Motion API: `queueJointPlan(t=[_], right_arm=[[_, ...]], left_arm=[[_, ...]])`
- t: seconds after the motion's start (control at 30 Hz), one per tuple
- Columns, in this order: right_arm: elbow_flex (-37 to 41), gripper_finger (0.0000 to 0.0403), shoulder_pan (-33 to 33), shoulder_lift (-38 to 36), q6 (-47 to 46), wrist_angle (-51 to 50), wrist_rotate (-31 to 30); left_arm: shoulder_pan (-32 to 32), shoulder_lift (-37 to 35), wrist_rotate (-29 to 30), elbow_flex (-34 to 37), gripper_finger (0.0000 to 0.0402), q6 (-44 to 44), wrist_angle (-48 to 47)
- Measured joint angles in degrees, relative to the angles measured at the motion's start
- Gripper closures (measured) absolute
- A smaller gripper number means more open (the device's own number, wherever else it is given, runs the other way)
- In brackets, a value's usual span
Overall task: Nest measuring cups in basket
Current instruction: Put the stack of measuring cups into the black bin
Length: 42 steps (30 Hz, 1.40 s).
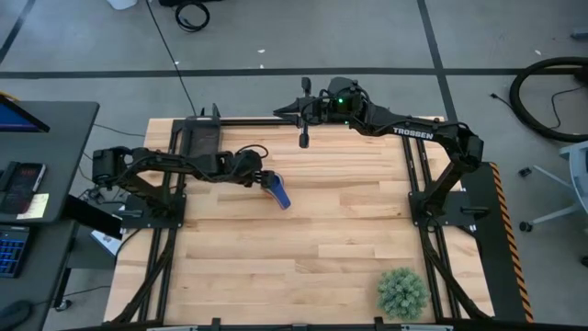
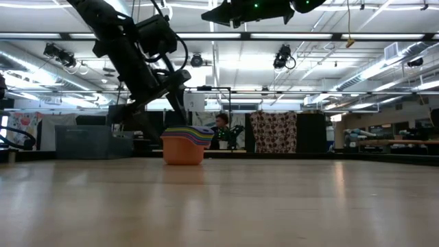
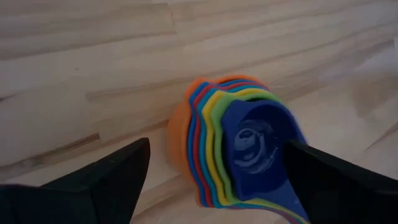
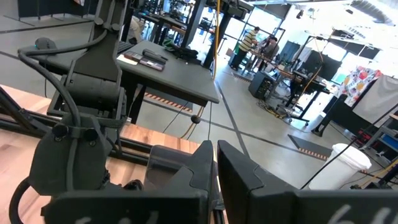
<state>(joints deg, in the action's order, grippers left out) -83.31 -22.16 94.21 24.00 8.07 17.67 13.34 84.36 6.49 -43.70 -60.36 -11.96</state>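
Spread wide, our left hand [image 3: 211,180] straddles the nested measuring cups [image 3: 239,149] standing on the desk [image 1: 349,221] well short of the basket [image 1: 200,140], so we should pinch the stack's rim squarely before lifting.

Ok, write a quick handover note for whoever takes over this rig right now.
Left hand: open, fingers on either side of the nested measuring cups, not gripping.
Right hand: raised at the table's far edge, fingers shut, idle.
Cups: stacked in one nest, orange outermost, dark blue innermost, standing on the bare table.
Basket: at the far left of the table, apart from the stack.
Done: nesting.
Left: grip the stack and set it in the basket.
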Motion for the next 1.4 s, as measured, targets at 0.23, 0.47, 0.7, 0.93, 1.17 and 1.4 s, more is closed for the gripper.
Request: queueJointPlan(t=[0.23,0.47,0.7,0.93,1.17,1.4], right_arm=[[0.0,0.0373,0.0,0.0,0.0,0.0,0.0],[0.0,0.0373,0.0,0.0,0.0,0.0,0.0],[0.0,0.0373,0.0,0.0,0.0,0.1,0.0],[0.0,0.0373,0.0,0.0,0.0,0.0,0.0],[0.0,0.0373,0.0,0.0,0.0,0.0,0.0],[0.0,0.0373,0.0,0.0,0.0,0.0,0.0]], left_arm=[[0.3,0.0,-0.2,0.0,0.0035,0.0,-0.8],[0.7,3.9,-1.9,0.0,0.0035,-0.7,1.9],[1.4,5.4,-2.6,0.0,0.0035,-0.2,4.6],[1.4,5.4,-1.7,0.0,0.0035,0.0,4.5],[1.4,5.4,0.4,0.0,0.0036,-2.8,4.9],[1.3,5.4,1.3,0.0,0.0036,-3.3,4.9]])
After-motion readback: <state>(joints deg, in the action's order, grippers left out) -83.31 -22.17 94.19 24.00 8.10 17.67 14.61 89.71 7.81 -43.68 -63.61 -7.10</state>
